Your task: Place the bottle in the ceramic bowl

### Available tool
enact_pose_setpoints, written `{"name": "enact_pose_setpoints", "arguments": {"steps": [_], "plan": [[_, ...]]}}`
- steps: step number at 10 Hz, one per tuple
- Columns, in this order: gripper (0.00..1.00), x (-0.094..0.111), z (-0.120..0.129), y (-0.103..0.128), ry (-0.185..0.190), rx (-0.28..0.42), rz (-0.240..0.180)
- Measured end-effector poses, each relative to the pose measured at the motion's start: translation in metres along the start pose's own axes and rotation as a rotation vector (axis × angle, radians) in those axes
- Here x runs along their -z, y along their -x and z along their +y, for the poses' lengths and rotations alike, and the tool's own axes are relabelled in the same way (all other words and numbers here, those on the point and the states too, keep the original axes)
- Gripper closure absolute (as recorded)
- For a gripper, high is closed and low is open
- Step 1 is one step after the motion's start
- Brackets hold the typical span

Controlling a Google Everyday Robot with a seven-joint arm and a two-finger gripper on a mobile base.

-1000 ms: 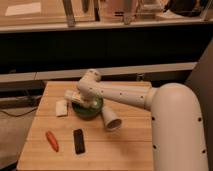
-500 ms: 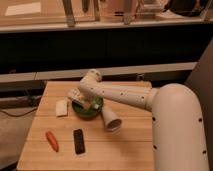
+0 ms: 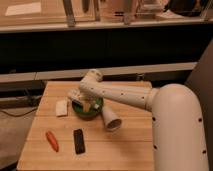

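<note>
I see my gripper point(image 3: 81, 98) low over the green ceramic bowl point(image 3: 88, 110) on the desk point(image 3: 125, 145); whether it's open I cannot tell. The pale shape at the bowl's far-left rim is part of the gripper.

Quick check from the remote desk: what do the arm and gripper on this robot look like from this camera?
The arm is a thick, smooth, off-white tube with rounded joints and a row of small dark dots along its side. It widens into a bulky rounded white shoulder section at the right. No loose cables show. The gripper, over the green bowl, looks pale and whitish, its details too small to make out.
</note>
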Motion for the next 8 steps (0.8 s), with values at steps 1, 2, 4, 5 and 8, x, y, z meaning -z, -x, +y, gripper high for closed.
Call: {"name": "enact_pose_setpoints", "arguments": {"steps": [1,2,4,5,8], "plan": [[0.2,-0.0001,-0.0007,-0.0011,0.0,-0.004,0.0],[0.2,-0.0007,-0.0012,-0.0016,0.0,-0.008,-0.001],[0.2,-0.0012,-0.0017,-0.0014,0.0,-0.011,-0.002],[0.2,-0.001,-0.0028,-0.0014,-0.001,-0.016,-0.002],[0.2,-0.001,-0.0051,-0.0016,-0.002,-0.024,-0.003]]}}
